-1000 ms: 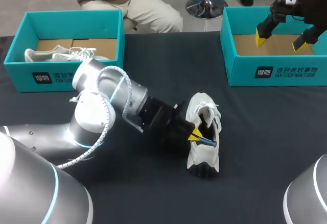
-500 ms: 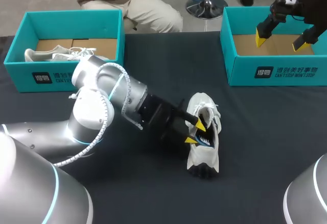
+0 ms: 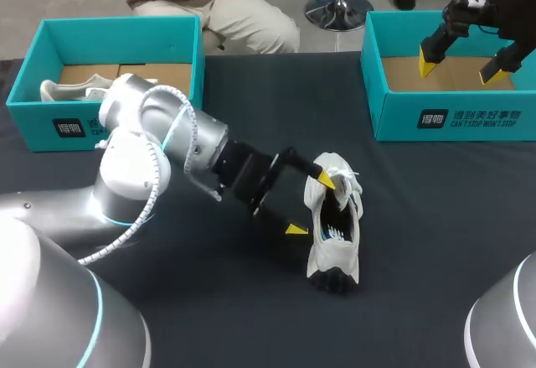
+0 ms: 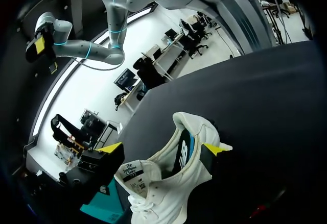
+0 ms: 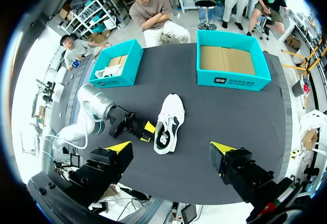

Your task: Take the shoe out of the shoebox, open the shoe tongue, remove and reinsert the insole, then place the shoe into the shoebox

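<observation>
Your left gripper (image 3: 310, 205) is spread wide and grips nothing. One tip sits by the tongue of the white mesh sneaker (image 3: 332, 255), mid-table on the black tabletop (image 3: 419, 217), likely set to pry it open. Your right gripper (image 3: 459, 71) hangs open and empty over the right-hand teal cardboard shoebox (image 3: 394, 121), out of the way.

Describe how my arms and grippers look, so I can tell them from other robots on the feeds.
The left arm and right arm are rounded silver-grey links. The left shows glowing cyan joint rings, a white coiled cable and a black wrist. The left gripper and right gripper are black, with two bright yellow wedge tips each.
</observation>
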`<state>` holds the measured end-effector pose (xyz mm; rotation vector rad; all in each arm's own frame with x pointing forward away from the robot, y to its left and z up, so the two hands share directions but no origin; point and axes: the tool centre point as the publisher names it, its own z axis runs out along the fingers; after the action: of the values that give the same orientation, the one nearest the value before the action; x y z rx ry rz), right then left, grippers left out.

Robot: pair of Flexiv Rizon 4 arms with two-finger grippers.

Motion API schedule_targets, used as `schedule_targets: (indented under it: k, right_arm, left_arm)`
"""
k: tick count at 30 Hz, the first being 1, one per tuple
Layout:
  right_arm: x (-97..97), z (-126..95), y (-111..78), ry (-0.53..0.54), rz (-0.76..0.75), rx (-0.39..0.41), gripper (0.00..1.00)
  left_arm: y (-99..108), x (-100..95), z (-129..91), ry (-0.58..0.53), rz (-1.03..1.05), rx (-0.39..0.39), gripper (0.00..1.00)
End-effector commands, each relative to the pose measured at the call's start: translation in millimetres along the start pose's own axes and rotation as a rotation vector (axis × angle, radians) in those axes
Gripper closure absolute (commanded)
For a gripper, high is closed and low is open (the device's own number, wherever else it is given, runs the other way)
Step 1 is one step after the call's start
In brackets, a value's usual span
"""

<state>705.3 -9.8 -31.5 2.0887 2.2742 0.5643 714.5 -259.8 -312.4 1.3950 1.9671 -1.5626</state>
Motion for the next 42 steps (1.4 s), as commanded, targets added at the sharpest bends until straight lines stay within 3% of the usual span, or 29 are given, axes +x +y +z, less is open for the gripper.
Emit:
schedule_targets:
  k: [1, 4, 9, 20, 28, 33, 40, 42]
  right_arm:
    - [1.5, 0.3, 2.5, -0.002, 0.001, 0.006, 0.0]
    - [1.5, 0.3, 2.5, -0.002, 0.001, 0.006, 0.0]
    - [1.5, 0.3, 2.5, -0.002, 0.001, 0.006, 0.0]
    - [1.5, 0.3, 2.5, -0.002, 0.001, 0.006, 0.0]
    - [-36.5, -9.4, -7.6, -0.031, 0.055, 0.006, 0.0]
    - [-58.5, -17.9, -16.1, 0.008, 0.079, -0.026, 0.0]
    - [-66.7, -21.8, -20.5, 0.022, 0.114, -0.026, 0.0]
    - [-66.7, -21.8, -20.5, 0.022, 0.114, -0.026, 0.0]
  left_arm:
    - [-16.8, -8.4, -16.5, 0.148, -0.019, -0.029, 0.0]
    - [-28.8, -5.4, -21.8, 0.312, 0.003, -0.068, 0.0]
    - [-36.6, 2.5, -28.5, 0.462, -0.017, -0.156, 0.0]
    - [-36.6, 2.5, -28.5, 0.462, -0.017, -0.156, 0.0]
    - [-36.6, 2.5, -28.5, 0.462, -0.017, -0.156, 0.0]
    - [-36.6, 2.5, -28.5, 0.462, -0.017, -0.156, 0.0]
    - [-36.6, 2.5, -28.5, 0.462, -0.017, -0.156, 0.0]
    - [-36.4, -6.4, -23.7, 0.496, 0.027, -0.204, 0.0]
